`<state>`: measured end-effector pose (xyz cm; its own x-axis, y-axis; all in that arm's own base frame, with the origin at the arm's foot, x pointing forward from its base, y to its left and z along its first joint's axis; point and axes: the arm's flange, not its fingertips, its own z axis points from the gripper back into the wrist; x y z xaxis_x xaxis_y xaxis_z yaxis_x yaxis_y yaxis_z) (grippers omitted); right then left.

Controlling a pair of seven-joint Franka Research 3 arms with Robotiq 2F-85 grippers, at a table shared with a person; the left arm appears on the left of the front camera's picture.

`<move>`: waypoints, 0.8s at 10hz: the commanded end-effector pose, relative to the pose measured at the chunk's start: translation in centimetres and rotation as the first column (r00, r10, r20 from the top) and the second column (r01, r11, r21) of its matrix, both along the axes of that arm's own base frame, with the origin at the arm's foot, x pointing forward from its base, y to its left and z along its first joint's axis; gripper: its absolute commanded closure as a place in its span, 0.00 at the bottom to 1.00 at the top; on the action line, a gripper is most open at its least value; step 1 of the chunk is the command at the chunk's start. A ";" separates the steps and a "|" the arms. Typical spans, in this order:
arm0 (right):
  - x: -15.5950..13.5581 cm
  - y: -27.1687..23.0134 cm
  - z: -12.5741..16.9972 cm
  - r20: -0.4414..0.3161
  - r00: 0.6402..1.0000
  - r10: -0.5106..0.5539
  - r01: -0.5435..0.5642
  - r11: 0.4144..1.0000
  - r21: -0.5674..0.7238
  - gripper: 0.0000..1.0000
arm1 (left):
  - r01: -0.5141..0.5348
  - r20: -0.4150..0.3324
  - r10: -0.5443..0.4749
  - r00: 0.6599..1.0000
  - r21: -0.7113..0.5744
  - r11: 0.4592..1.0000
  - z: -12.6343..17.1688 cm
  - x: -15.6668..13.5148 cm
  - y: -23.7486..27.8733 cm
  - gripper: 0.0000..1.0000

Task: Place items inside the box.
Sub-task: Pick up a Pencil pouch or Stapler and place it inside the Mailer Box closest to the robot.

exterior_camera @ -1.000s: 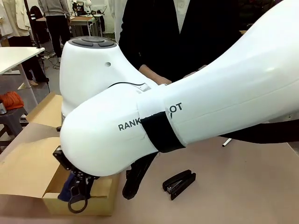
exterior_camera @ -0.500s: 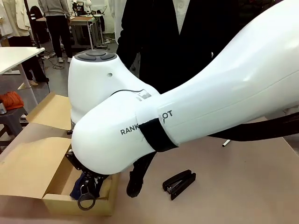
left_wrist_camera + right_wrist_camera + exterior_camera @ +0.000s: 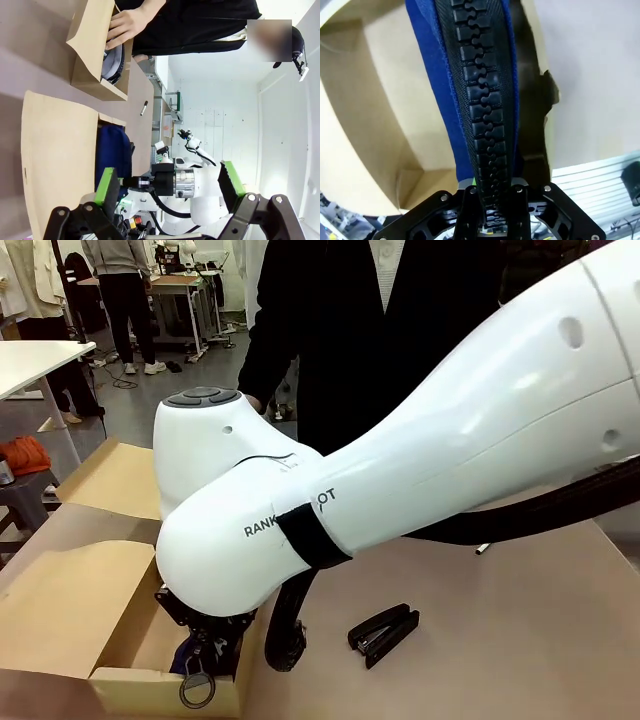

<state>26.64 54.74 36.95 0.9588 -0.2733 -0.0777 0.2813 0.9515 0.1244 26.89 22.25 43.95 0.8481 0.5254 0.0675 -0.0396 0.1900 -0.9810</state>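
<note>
Right arm (image 3: 450, 440): glossy white shell, black band (image 3: 305, 537), black lettering, grey joint cap (image 3: 200, 397), black cable (image 3: 540, 515). Left gripper (image 3: 170, 182): black, green pads (image 3: 106, 184). Person (image 3: 380, 330): dark top.

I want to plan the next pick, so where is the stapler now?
In the front view the stapler lies on the table, right of the box, beside the arm's black cable.
</note>
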 end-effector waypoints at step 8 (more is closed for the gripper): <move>0.6 0.2 0.5 -0.038 0.999 -0.011 0.010 0.999 -0.040 0.26 | 0.007 0.021 -0.007 1.000 -0.003 1.000 0.1 -0.2 0.1 0.00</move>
